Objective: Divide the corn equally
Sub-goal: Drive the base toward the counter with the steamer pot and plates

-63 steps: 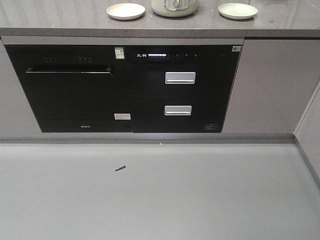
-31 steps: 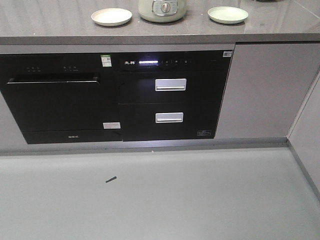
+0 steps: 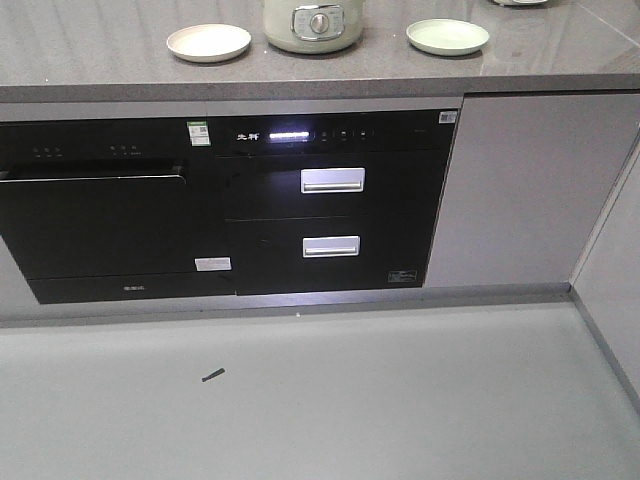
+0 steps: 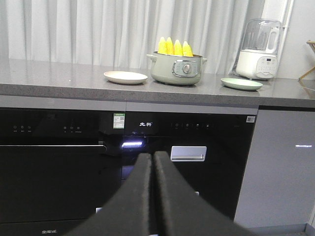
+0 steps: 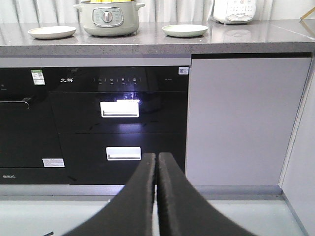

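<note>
Several yellow corn cobs (image 4: 174, 47) stand upright in a pale green pot (image 4: 176, 71) on the grey counter (image 4: 59, 78). A cream plate (image 4: 125, 76) lies left of the pot and a light green plate (image 4: 241, 83) right of it. The front view cuts the pot (image 3: 311, 25) off at the top, so no corn shows there, between the cream plate (image 3: 209, 42) and green plate (image 3: 447, 36). My left gripper (image 4: 152, 157) is shut and empty, low in front of the black appliances. My right gripper (image 5: 157, 157) is also shut and empty, well short of the counter.
A white blender (image 4: 259, 49) stands at the counter's far right. Below the counter are a black oven (image 3: 95, 230) and black drawers with silver handles (image 3: 332, 180), then a grey cabinet door (image 3: 520, 190). A small dark scrap (image 3: 213, 375) lies on the grey floor.
The counter, pot and plates have slid down and to the left in the front view and look nearer. Neither gripper appears in that view at any time.
</note>
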